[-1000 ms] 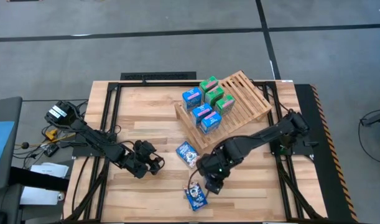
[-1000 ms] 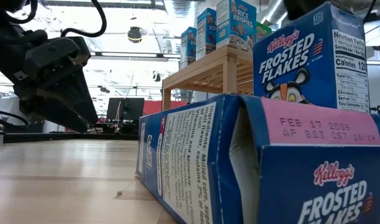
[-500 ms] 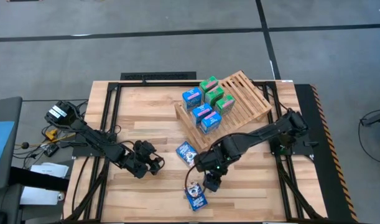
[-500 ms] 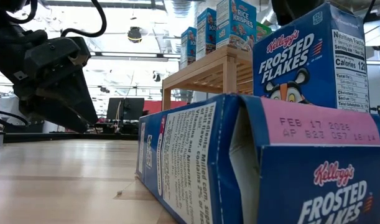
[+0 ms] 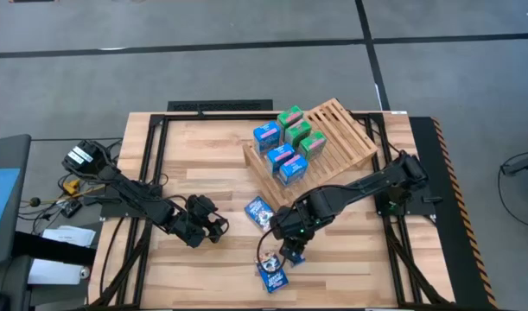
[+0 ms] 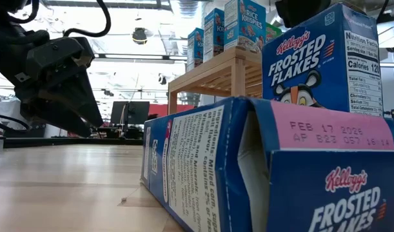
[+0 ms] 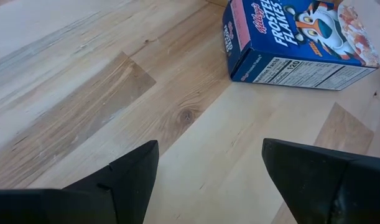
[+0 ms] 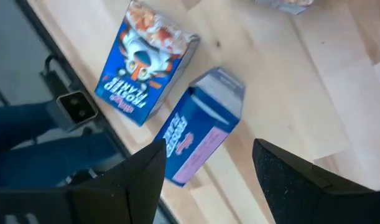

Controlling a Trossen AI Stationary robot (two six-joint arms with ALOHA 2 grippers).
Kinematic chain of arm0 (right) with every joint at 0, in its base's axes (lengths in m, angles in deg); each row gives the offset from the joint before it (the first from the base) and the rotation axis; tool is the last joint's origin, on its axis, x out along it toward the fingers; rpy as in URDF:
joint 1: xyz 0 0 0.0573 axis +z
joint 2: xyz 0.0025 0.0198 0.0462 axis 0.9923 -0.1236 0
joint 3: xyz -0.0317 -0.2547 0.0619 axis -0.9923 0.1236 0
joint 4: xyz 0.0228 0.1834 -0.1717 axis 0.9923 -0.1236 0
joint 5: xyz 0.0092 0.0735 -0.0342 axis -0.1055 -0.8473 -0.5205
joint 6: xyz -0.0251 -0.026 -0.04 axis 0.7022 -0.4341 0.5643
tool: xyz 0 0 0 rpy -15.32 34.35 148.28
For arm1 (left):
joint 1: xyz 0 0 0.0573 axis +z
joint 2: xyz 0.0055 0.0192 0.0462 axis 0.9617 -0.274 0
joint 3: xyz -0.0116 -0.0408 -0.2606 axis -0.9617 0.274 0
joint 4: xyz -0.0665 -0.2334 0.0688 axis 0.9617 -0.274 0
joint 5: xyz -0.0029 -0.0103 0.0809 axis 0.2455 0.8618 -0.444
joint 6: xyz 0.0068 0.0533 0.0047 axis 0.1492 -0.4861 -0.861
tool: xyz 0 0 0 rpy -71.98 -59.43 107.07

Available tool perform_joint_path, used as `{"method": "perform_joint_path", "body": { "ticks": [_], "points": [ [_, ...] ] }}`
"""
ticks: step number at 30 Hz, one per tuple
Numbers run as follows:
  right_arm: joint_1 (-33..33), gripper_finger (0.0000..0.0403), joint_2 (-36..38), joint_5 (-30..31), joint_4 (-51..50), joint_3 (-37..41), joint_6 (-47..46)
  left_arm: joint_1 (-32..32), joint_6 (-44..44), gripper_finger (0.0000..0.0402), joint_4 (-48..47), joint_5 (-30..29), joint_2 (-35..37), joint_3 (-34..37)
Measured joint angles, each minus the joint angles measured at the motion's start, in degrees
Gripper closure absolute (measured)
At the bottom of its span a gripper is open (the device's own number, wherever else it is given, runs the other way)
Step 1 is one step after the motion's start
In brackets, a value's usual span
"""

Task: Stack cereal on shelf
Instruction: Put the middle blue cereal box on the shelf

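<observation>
Pale plank tabletop (image 5: 203,173) carries the tilted light-wood slatted shelf (image 5: 350,138), where I count six small blue and green cardboard cereal boxes (image 5: 285,142) already upright, standing on the slats. Three blue boxes remain off it: one beside the shelf's near edge (image 5: 260,211), two near the front edge (image 5: 272,275). I judge these next. My right gripper (image 5: 291,251) hovers above them, fingers spread and empty. My left gripper (image 5: 213,226) waits, likewise spread and empty.
</observation>
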Motion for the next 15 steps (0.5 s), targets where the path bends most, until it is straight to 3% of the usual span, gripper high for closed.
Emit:
{"method": "perform_joint_path", "body": {
  "ticks": [8, 15],
  "points": [
    [0.28, 0.0137, 0.00, 0.94, 0.15, 0.00, -2.54, 0.48, 0.33, 0.0088, -0.42, 0.06, -0.01, 0.01],
    [-2.35, 0.0137, 0.02, -6.32, 0.37, -0.04, -1.20, 0.76, 1.10, 0.0081, -0.73, 0.50, -0.01, 0.00]
  ]
}}
